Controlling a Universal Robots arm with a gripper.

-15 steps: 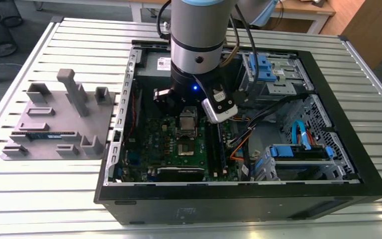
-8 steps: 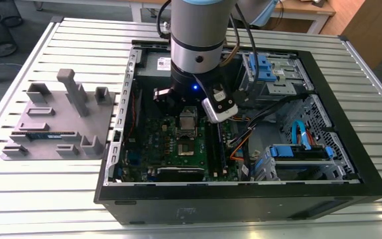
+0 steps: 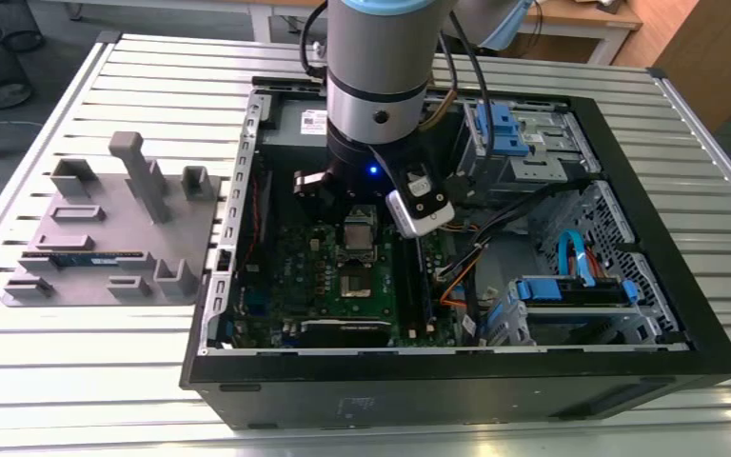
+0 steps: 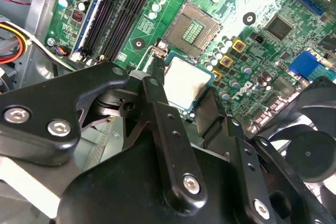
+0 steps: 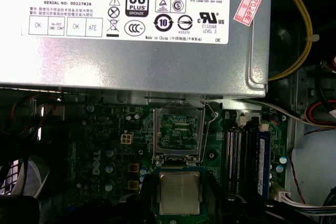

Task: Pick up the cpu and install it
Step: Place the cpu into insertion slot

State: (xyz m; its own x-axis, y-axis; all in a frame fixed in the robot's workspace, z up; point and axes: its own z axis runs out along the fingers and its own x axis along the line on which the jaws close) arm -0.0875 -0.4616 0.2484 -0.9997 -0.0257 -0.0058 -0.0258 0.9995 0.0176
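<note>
Arm [image 3: 376, 86] reaching into open case [image 3: 670, 324] on slatted tabletop [image 3: 87, 362], jaws pinching cpu [image 5: 179, 192] by its edges, cpu held over motherboard [image 5: 105, 145] beside the open socket [image 5: 178, 132], memory stick [image 3: 87, 258] on grey tray [image 3: 99, 228] outside

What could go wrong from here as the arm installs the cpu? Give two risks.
1. The gripper holds the cpu beside the open socket, seemingly not over it; lowered off-centre, it might bend the socket's contacts.
2. The socket's thin lever stands close by; the gripper might snag it.
</note>
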